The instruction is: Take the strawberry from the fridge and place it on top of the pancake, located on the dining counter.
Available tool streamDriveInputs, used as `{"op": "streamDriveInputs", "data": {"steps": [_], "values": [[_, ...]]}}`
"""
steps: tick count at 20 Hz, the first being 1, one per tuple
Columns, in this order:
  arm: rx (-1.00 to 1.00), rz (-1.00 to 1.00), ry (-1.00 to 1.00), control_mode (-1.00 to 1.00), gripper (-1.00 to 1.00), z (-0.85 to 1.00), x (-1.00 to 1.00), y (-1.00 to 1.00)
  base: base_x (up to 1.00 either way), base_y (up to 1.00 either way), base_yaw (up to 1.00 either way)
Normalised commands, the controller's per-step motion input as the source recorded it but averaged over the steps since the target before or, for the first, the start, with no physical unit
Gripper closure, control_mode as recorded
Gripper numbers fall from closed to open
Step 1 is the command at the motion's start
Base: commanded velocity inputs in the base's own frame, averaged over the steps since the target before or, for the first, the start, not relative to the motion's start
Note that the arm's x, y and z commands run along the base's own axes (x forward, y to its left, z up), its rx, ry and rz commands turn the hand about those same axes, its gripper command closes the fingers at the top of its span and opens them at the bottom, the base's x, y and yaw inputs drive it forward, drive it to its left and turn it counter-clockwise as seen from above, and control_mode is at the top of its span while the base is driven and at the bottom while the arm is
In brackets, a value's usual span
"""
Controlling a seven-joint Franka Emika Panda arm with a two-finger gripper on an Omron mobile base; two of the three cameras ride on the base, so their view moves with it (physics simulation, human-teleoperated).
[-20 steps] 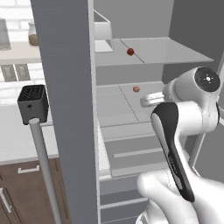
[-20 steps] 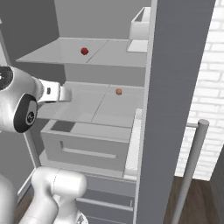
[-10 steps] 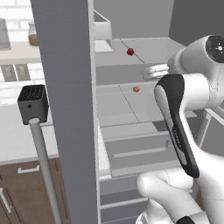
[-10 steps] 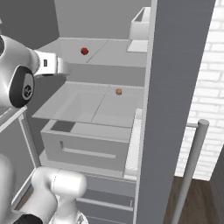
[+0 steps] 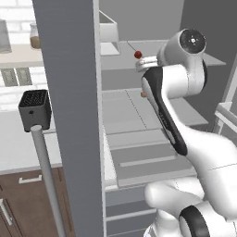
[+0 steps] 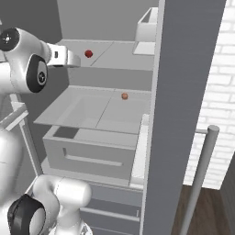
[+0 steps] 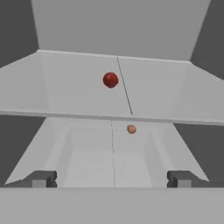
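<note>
The fridge (image 5: pixel 69 115) stands open, its grey door (image 6: pixel 183 92) close to the base. The strawberry (image 7: pixel 110 80), a tiny red berry, lies on the upper pale shelf (image 7: pixel 65 87); both base views show this strawberry (image 5: pixel 138 54) (image 6: pixel 88 53) there too. My gripper (image 7: pixel 111 179) is open and empty. It hovers at the front edge of that shelf, short of the berry and level with it. From the right base view the gripper (image 6: pixel 75 58) reaches in from the left. The pancake and the dining counter are out of view.
A small orange ball (image 6: pixel 124 96) lies on the lower shelf. A white bin (image 6: pixel 147 25) is fixed to the fridge door, beside the upper shelf. Below is a grey drawer (image 6: pixel 87 151). A black toaster (image 5: pixel 34 109) sits on the side counter. Bar handles (image 5: pixel 46 176) (image 6: pixel 199 179) stick out from the doors.
The arm has lifted the hand from the height of the lower shelf up to the upper shelf, closer to the strawberry. The berry and the ball have not moved.
</note>
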Motion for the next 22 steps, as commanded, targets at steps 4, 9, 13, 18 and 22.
{"op": "streamDriveInputs", "data": {"steps": [4, 9, 13, 18, 22], "values": [[0.00, 0.00, 0.08, -1.00, -1.00, 0.35, 0.89, 0.02, 0.00, 0.00, 0.00], [0.00, 0.01, 0.18, -1.00, -1.00, 0.34, 0.95, -0.09, 0.00, 0.00, 0.00], [0.00, -0.02, 0.04, -1.00, -1.00, -0.02, 0.89, 0.04, 0.00, 0.00, 0.00], [0.00, -0.03, 0.02, -1.00, -1.00, -0.27, 0.70, 0.00, 0.00, 0.00, 0.00], [0.00, -0.04, 0.05, -1.00, -1.00, -0.28, 0.77, 0.00, 0.00, 0.00, 0.00]]}}
